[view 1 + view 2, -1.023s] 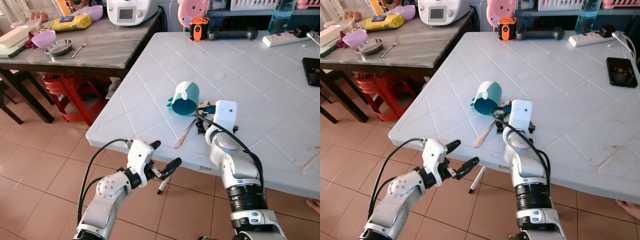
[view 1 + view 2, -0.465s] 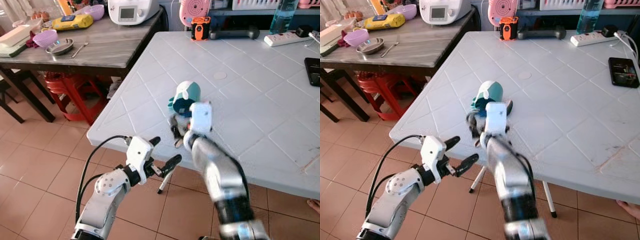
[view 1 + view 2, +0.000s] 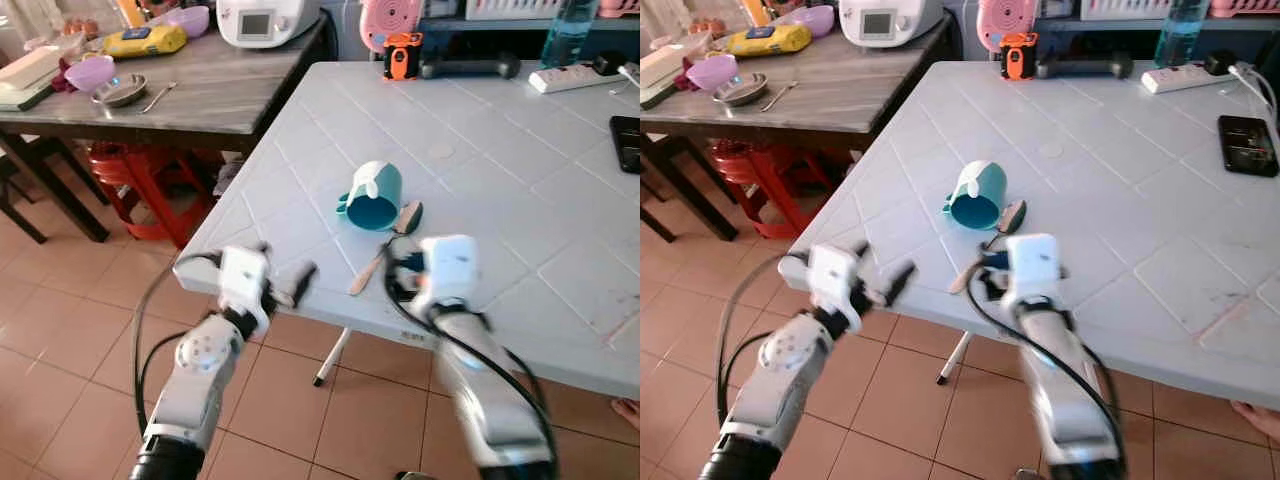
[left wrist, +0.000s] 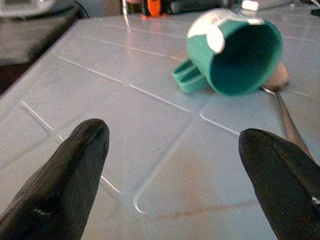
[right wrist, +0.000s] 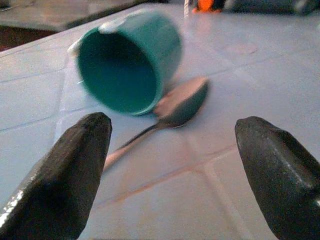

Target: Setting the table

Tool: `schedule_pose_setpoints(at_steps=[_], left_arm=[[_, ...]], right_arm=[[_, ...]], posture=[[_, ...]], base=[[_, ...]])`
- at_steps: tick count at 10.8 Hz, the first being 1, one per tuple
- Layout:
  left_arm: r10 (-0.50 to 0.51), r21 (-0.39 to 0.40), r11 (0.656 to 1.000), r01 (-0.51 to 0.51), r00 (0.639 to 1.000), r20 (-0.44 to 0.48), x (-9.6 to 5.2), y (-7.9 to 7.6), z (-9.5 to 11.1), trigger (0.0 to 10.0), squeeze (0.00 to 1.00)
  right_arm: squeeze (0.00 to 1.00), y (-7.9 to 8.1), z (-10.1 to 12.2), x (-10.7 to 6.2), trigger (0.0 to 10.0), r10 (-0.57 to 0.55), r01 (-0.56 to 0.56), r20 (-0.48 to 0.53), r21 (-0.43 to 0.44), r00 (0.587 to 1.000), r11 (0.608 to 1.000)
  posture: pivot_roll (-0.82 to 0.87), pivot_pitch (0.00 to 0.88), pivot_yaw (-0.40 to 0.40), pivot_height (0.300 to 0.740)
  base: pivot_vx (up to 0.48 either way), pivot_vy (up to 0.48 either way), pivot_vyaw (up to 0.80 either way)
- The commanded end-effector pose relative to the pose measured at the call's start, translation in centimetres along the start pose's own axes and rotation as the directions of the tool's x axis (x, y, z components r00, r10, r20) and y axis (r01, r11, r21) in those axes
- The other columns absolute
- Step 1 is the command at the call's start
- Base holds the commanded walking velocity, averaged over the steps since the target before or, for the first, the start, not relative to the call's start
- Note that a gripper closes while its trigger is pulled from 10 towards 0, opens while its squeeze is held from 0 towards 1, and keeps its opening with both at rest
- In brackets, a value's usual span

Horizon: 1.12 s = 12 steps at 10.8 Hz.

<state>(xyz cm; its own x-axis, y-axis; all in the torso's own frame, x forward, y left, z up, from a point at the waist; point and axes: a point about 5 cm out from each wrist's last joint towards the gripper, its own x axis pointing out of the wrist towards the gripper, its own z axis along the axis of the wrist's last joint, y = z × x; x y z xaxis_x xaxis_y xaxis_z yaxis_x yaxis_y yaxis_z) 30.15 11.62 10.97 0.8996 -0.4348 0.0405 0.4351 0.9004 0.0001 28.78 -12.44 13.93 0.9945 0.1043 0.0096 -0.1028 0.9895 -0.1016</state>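
A teal mug (image 3: 372, 196) lies on its side on the white table (image 3: 520, 170), mouth toward me. A metal spoon (image 3: 385, 250) lies just beside it, its bowl next to the mug's rim and its handle pointing at the near edge. My right gripper (image 3: 398, 275) hovers open above the near edge, just short of the spoon's handle; its wrist view shows the mug (image 5: 125, 60) and spoon (image 5: 170, 110) ahead between the fingers (image 5: 65, 175). My left gripper (image 3: 285, 270) is open at the table's near-left edge, with the mug (image 4: 235, 50) ahead of it.
A dark wooden table (image 3: 200, 100) to the left carries bowls (image 3: 88, 72), a yellow pack and a white appliance (image 3: 265, 20). Red stools (image 3: 140, 185) stand under it. An orange tape measure (image 3: 402, 55), a power strip (image 3: 575, 75) and a phone (image 3: 625, 135) lie on the white table's far side.
My left arm has moved to the table's near-left edge. My right gripper has swung left past the spoon and come back to the near edge, blurred with motion.
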Motion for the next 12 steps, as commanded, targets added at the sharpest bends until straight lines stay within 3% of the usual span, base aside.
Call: schedule_pose_setpoints(at_steps=[1,3,5,7,12], left_arm=[[0.054,0.009,0.998,-0.054,0.999,0.003,-0.1,0.8,-0.1,10.0,0.0],[0.086,-0.013,0.996,-0.086,0.996,0.004,0.0,1.0,-0.2,10.0,0.0],[0.074,-0.014,0.997,-0.074,0.997,0.008,0.3,0.6,-0.3,10.0,0.0],[0.07,-0.015,0.997,-0.07,0.997,0.016,0.5,0.6,-0.3,10.0,0.0],[0.035,-0.002,0.999,-0.035,0.999,0.021,0.5,0.0,-0.5,10.0,0.0]], right_arm=[[0.0,0.0,0.6,-0.4,10.0,-0.001,0.001,0.042,-0.001,0.999,1.0],[0.0,-1.5,0.2,-1.4,10.0,-0.062,0.063,0.043,-0.012,0.997,0.998],[0.0,-1.5,0.0,-1.8,10.0,-0.067,0.068,0.044,-0.021,0.997,0.997],[0.0,-1.2,0.3,-1.8,10.0,-0.056,0.058,0.059,-0.03,0.997,0.998],[0.0,-0.9,0.4,-1.9,10.0,-0.051,0.054,0.074,-0.037,0.996,0.998]], posture=[[-0.12,0.095,0.14,0.74],[-0.13,0.091,0.14,0.74],[-0.13,0.092,0.139,0.74],[-0.14,0.094,0.141,0.74],[-0.13,0.102,0.148,0.74]], base=[[0.0,0.0,0.0],[0.0,0.0,-0.34],[0.0,0.0,-0.78],[0.0,0.375,-0.75],[0.0,0.384,0.0]])
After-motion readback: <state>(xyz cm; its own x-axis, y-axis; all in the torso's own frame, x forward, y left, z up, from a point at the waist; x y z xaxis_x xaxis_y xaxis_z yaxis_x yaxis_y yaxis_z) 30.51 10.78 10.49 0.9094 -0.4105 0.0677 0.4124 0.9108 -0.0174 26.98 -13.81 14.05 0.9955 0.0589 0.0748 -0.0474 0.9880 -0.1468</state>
